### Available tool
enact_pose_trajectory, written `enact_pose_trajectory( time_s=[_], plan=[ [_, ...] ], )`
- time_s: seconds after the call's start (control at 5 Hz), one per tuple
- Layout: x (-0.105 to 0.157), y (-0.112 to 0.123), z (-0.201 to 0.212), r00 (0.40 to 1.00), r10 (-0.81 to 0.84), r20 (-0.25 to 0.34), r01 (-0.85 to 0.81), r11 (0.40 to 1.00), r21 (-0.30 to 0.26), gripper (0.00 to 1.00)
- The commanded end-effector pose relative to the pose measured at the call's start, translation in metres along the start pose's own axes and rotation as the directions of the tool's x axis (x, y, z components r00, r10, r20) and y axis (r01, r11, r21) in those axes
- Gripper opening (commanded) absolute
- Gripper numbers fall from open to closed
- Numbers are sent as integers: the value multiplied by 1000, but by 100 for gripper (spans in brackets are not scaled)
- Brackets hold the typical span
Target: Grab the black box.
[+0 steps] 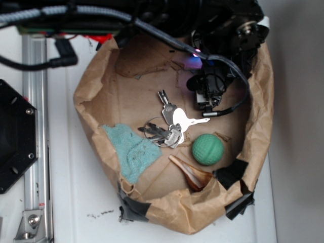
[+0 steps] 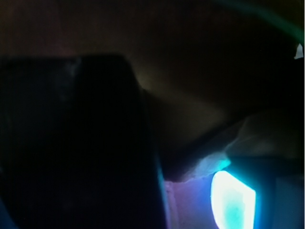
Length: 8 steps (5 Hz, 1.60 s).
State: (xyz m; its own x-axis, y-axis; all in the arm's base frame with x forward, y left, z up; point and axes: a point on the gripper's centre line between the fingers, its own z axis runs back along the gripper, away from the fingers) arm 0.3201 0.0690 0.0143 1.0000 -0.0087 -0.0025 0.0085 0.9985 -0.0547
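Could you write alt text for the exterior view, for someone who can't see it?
A robot gripper reaches down into a crumpled brown paper bin holding keys, a green ball, a teal cloth and a brown seashell. No black box is visible.

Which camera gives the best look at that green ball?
The exterior view: the green ball sits fully visible in the paper bag, beside the keys. The wrist view is dark and blurred; no ball can be made out there.

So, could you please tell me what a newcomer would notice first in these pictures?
Probably the green ball at the lower right of the crumpled brown paper bowl, beside the bunch of keys at its middle. Next, the gripper low at the upper right under a purple glow. The wrist view is nearly black, with one bright cyan patch.
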Motion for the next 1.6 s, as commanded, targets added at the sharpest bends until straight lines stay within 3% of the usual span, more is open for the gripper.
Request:
enact_pose_trajectory(
  time_s=[0.0,0.6,1.0,1.2,1.4],
  plan=[
    [-2,3,-10,1000,31,3,-31,999,-28,0],
    [-27,-12,40,995,-45,94,40,998,53,0],
    [-32,-39,103,972,-99,213,80,992,94,0],
    [-34,-53,124,968,-113,225,96,992,83,0],
    [-26,-65,125,975,-121,186,102,989,108,0]
  ],
)
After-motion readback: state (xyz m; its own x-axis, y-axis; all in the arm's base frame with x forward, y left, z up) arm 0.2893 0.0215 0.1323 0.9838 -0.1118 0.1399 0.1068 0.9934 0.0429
